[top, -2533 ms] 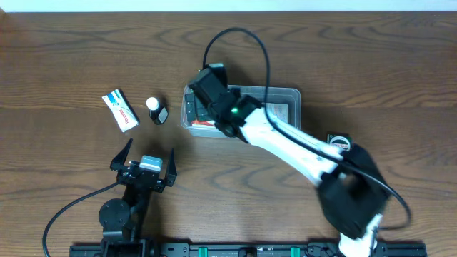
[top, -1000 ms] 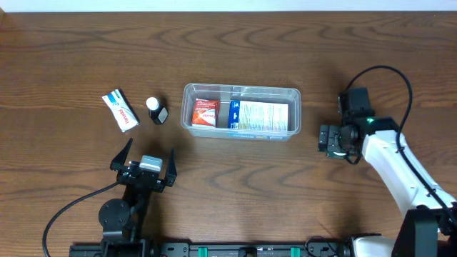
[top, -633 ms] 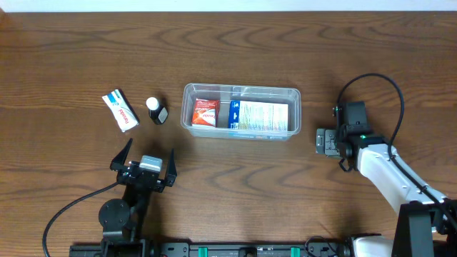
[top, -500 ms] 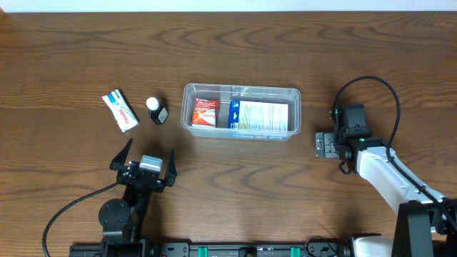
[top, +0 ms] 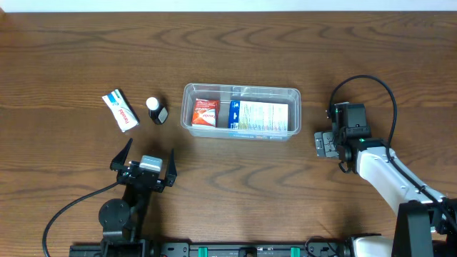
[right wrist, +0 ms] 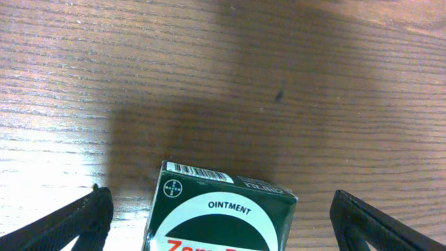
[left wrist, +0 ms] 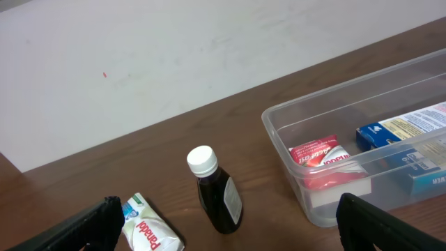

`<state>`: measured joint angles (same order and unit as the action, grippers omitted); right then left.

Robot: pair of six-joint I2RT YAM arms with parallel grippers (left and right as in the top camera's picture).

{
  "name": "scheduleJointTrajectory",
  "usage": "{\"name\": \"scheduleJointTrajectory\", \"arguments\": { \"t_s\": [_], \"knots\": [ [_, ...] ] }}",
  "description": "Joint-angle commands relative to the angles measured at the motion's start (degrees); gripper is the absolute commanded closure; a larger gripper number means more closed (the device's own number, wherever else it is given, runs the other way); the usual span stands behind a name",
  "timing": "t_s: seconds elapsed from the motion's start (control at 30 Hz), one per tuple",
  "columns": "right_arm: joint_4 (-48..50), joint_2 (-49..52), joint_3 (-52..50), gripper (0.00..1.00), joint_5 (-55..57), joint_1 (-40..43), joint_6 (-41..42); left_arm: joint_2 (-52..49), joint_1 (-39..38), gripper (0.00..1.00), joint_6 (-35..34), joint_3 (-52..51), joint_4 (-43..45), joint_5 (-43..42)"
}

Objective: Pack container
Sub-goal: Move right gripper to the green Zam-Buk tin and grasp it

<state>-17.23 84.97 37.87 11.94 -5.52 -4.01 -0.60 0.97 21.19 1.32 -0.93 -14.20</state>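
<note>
Overhead, the right arm has left the container [top: 243,88], which sits mid-table, and now hangs low to its right, barely shifted over the last half second. The right gripper [right wrist: 223,226] is spread wide astride an ointment box [right wrist: 226,206], with its fingers clear of the box. The left gripper [top: 146,163] gapes empty near the front edge. Bare table [top: 71,43] lies between it and the bottle [top: 156,110] and packet [top: 120,110].

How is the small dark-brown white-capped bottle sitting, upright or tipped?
Upright: the dark-brown white-capped bottle stands on its base, cap uppermost.
</note>
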Motion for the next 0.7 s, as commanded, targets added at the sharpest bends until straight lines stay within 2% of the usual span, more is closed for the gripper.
{"name": "scheduleJointTrajectory", "arguments": {
  "t_s": [0.0, 0.43, 0.6, 0.67],
  "knots": [
    [0.26, 0.81, -0.50, 0.05, -0.42, 0.37, -0.74, 0.35, 0.24, 0.02, -0.11, -1.09, -1.84, -0.37],
    [-0.02, 2.38, -0.50, 0.09, -0.63, 0.42, 2.27, 0.35, 0.24, 0.02, -0.11, -1.09, -1.84, -0.37],
    [0.44, 2.47, -0.50, 0.13, -0.61, 0.42, 2.54, 0.35, 0.24, 0.02, -0.13, -1.09, -1.84, -0.37],
    [0.48, 2.47, -0.50, 0.18, -0.66, 0.44, 2.75, 0.35, 0.24, 0.02, -0.11, -1.09, -1.84, -0.37]
  ]
}}
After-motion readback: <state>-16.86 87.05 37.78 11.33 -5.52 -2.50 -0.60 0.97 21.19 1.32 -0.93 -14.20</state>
